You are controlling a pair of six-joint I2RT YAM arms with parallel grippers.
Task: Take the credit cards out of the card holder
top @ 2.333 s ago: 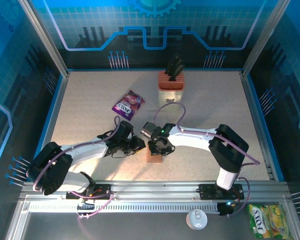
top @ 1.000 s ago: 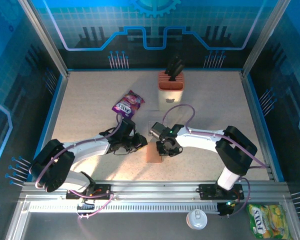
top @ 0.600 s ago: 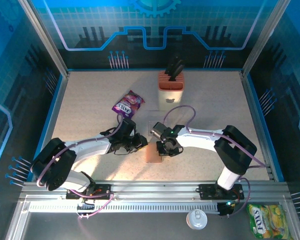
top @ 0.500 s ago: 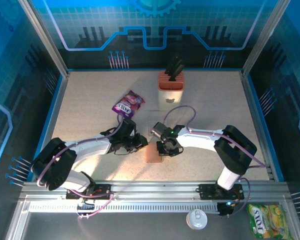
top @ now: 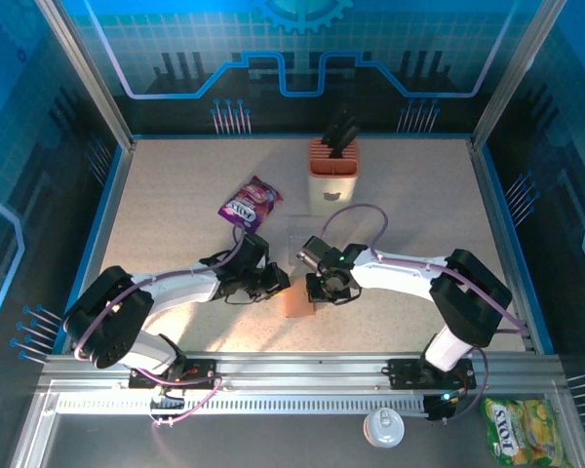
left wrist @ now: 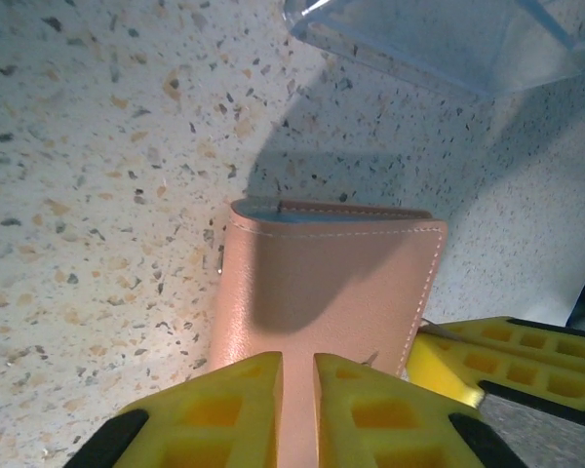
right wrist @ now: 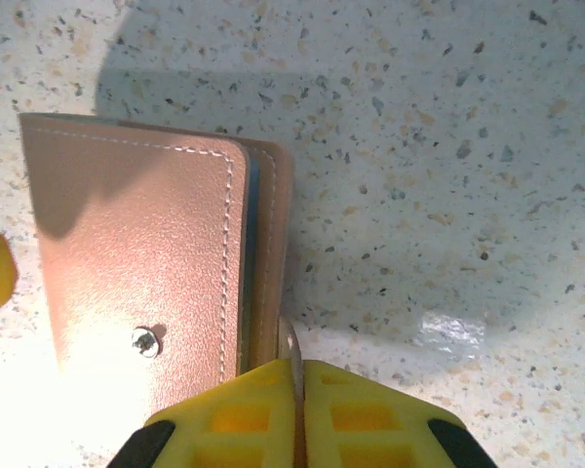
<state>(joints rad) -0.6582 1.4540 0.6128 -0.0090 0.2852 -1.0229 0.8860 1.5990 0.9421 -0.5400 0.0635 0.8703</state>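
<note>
The brown leather card holder (top: 299, 304) lies folded shut mid-table between both arms. In the left wrist view my left gripper (left wrist: 297, 390) sits at the near end of the card holder (left wrist: 331, 283), its fingers almost together with leather filling the slit. In the top view the left gripper (top: 278, 281) is at the holder's left. My right gripper (top: 322, 291) is at its right edge. It (right wrist: 298, 400) is shut on a thin piece of the holder's own leather, seen edge-on. The cards are hidden inside.
A clear plastic sleeve (left wrist: 439, 39) lies just beyond the holder. A purple snack packet (top: 251, 204) is at the far left and a cream-and-orange knife block (top: 332, 168) at the far centre. A can (top: 383, 426) and a yellow packet (top: 520, 431) sit off the table by the rail.
The right gripper has closed at the holder's right edge, and its arm has swung a little right. The left gripper's fingers have narrowed slightly. The holder has stayed in place.
</note>
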